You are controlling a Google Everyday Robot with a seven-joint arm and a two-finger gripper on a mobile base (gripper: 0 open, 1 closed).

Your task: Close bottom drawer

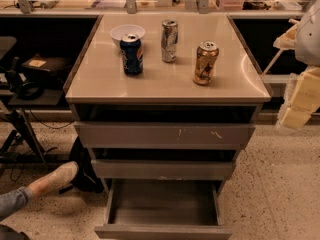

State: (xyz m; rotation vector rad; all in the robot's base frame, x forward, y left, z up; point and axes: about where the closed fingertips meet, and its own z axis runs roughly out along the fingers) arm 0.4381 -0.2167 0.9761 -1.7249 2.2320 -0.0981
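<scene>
The gripper (300, 101) hangs at the right edge, level with the cabinet top (165, 81) (wide open). Well below it and off to one side, the bottom drawer (162, 209) stands pulled far out, so its front is exposed for a push.

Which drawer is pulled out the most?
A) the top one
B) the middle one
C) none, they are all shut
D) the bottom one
D: the bottom drawer sticks out farthest toward the camera, with its inside floor showing. The gripper hangs at the right edge of the view, apart from the drawer.
</scene>
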